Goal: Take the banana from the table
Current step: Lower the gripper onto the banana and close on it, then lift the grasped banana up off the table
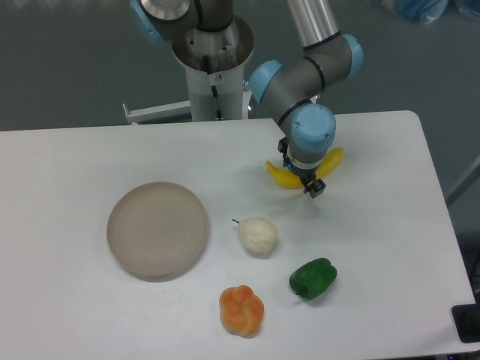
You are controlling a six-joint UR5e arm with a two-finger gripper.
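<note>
Yellow banana (282, 176) lies flat on the table (390, 225), mid-span hidden under the wrist. Gripper (310, 180) is positioned over it for a top grasp; fingers are open.

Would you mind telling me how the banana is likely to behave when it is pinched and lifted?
The banana looks smooth and glossy, so it may slip between the tool fingers. Its curved shape suggests it could pivot or rock on the table if gripped off-centre. It appears a rigid toy, so probably light and unlikely to bend.
</note>
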